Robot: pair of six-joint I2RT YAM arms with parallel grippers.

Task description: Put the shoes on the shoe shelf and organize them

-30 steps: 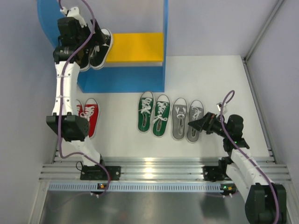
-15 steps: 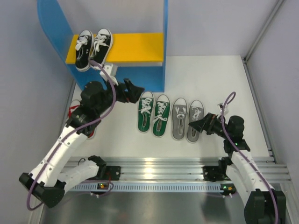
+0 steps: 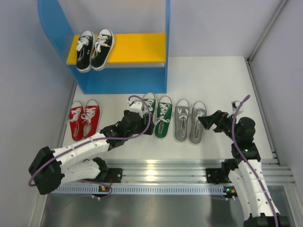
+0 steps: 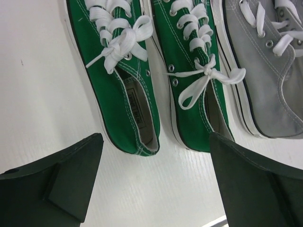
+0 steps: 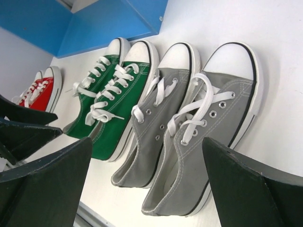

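Swung down from blue open-fronted shelf unit (image 3: 52,28), left gripper (image 4: 155,137), spread wide, empty, faces heels of green canvas sneakers (image 4: 111,90); hazard: one finger snagging neighbouring grey canvas sneaker (image 4: 265,71).

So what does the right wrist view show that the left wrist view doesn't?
Only the right wrist view shows the red pair, the blue shelf and the white toe caps of the green pair and grey pair. Only the left wrist view looks down into the green pair's heel openings. Both show green and grey shoes side by side on the white table.
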